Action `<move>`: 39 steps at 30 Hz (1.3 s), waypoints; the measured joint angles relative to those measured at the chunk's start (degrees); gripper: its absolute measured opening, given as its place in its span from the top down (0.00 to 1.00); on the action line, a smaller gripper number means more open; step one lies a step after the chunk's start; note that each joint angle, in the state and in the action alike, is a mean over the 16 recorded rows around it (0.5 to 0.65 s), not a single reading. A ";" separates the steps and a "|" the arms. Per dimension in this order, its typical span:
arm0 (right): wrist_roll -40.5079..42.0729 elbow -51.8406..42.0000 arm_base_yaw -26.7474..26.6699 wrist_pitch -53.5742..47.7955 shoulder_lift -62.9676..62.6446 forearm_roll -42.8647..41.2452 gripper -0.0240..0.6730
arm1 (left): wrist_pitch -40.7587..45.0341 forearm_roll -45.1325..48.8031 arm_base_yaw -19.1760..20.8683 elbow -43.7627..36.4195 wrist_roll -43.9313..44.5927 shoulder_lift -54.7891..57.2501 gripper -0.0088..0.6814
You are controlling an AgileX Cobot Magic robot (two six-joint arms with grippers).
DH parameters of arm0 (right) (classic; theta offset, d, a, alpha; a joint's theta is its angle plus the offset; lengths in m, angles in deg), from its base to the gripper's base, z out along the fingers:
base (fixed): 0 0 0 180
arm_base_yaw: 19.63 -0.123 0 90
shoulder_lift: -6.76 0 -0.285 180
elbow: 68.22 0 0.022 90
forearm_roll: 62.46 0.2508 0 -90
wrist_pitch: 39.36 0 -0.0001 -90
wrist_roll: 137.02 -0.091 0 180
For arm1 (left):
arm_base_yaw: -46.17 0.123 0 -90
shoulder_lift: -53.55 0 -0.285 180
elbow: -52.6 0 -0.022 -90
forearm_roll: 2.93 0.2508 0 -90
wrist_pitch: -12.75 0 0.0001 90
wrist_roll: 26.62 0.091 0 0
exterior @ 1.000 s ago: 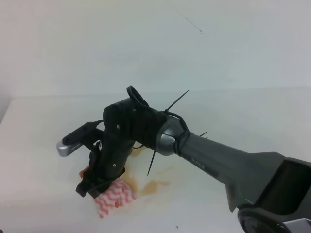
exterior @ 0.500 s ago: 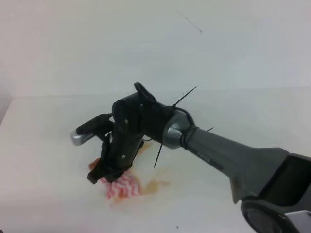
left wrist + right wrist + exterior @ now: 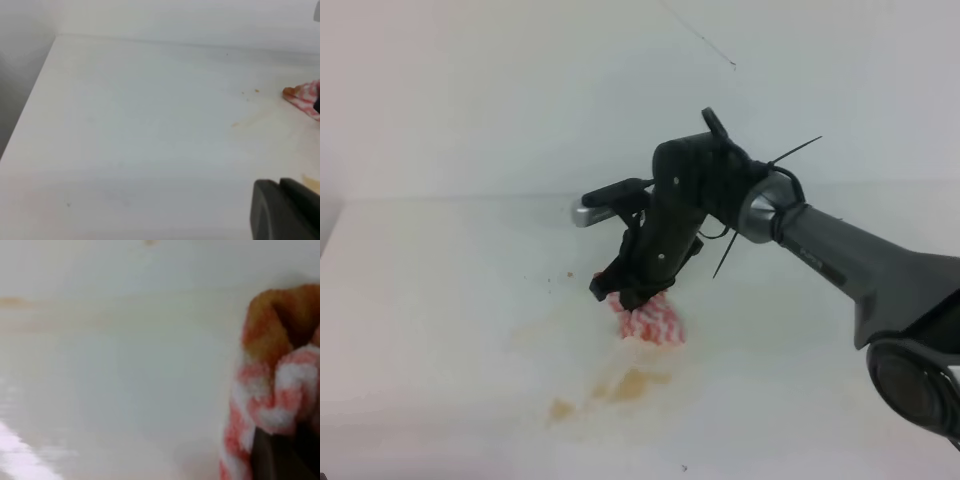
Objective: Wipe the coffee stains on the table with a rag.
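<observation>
My right gripper is shut on the red-and-white striped rag and presses it onto the white table. The rag also shows close up in the right wrist view, stained orange-brown at its top, and at the right edge of the left wrist view. The coffee stains are amber blotches just in front of the rag, with a faint yellowish smear to its left. Only a dark corner of my left gripper shows, low in the left wrist view.
A pale wall rises behind the table. The table's left edge drops off beside a grey wall. Small brown specks lie near the rag.
My right gripper has dragged the rag up and to the right, away from the front-left. Amber stains and a faint smear now lie uncovered where the rag was.
</observation>
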 joint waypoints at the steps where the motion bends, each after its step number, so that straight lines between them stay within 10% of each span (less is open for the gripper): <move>1: 0.20 0.00 0.42 -0.09 0.01 0.19 0.94 | 0.00 0.00 0.00 0.00 0.00 0.00 0.99; 27: 5.76 -2.35 -8.48 -1.29 -9.34 1.62 0.94 | 0.00 0.00 0.00 0.00 0.00 0.00 0.99; 39: 8.06 -17.32 -11.50 7.40 -19.26 -0.81 0.94 | 0.00 0.00 0.00 0.00 0.00 0.00 0.99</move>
